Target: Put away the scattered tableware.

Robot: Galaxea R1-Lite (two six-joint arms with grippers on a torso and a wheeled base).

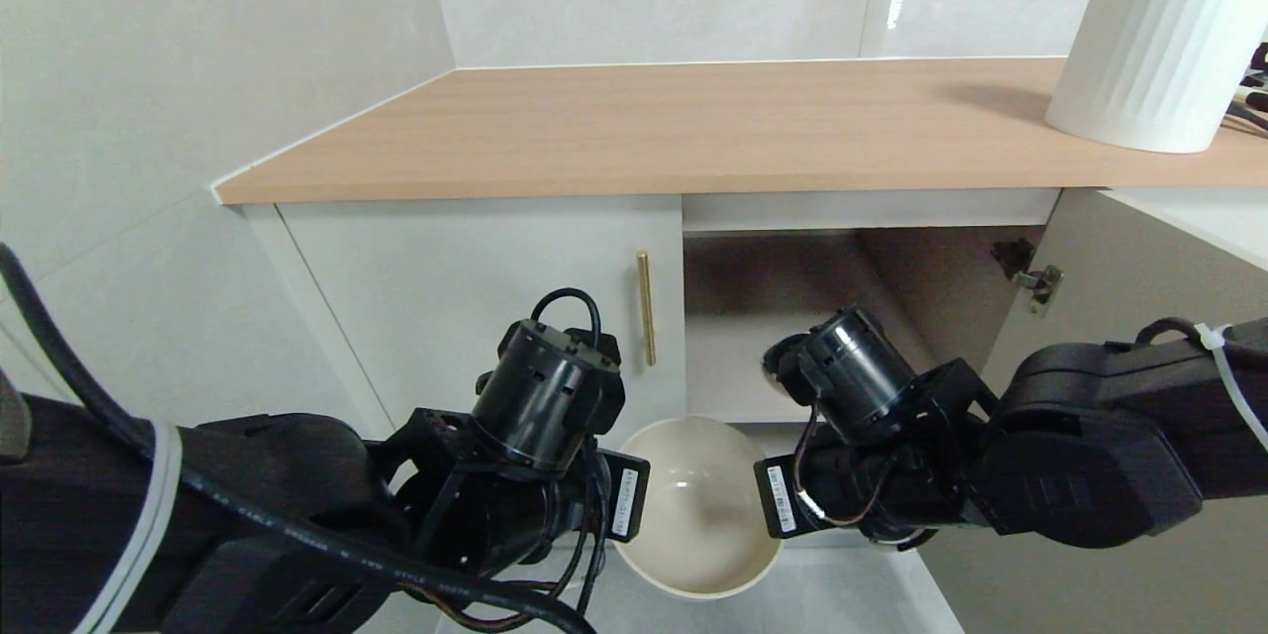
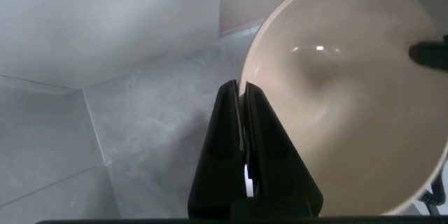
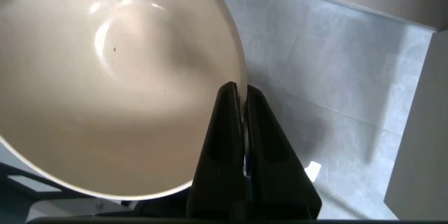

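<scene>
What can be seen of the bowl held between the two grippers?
The bowl is round, cream-coloured and glossy; it looks ceramic. It is empty, with small light reflections and a few tiny dark specks inside. Its opening is turned up. It hangs above the grey tiled floor, in front of the open cabinet. The left gripper and right gripper each pinch its rim, on opposite sides. Nothing else touches it.
</scene>
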